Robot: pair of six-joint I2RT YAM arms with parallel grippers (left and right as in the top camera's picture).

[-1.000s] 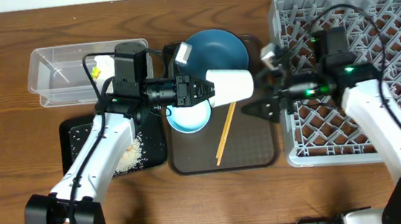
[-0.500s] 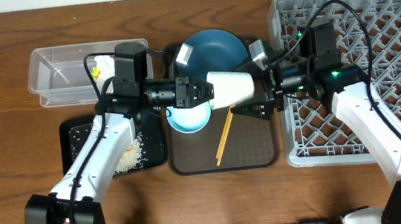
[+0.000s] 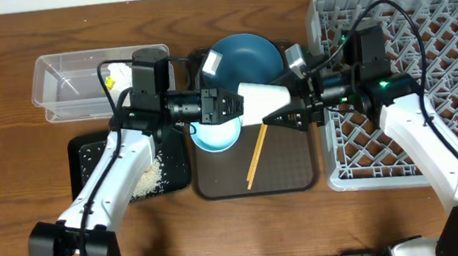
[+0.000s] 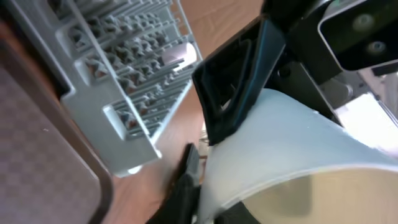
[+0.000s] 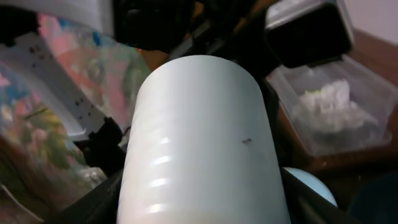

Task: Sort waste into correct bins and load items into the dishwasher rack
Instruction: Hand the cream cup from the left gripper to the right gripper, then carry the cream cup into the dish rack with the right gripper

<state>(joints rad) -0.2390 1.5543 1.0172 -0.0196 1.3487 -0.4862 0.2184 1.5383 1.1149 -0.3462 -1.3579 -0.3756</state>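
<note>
A white cup [image 3: 265, 98] lies on its side in mid-air over the brown tray [image 3: 293, 168], above the chopsticks [image 3: 256, 155] and near the blue plate [image 3: 247, 58]. The left gripper [image 3: 239, 103] is opening to let go of its rim. The right gripper [image 3: 291, 109] straddles the closed end, its fingers clamped against the wall. The grey rack [image 3: 421, 5] stands alongside.

The white cup [image 5: 199, 143] is smooth with a soft sheen, and the dark blue plate [image 3: 246, 51] looks glossy too. Under it all the table [image 3: 11, 168] is low-shine wood grain. The rack [image 3: 448, 20] is matt grey plastic, the tub [image 3: 62, 86] clear plastic, the chopsticks [image 3: 256, 155] bare wood, and the brown tray [image 4: 37, 137] finely textured.
</note>
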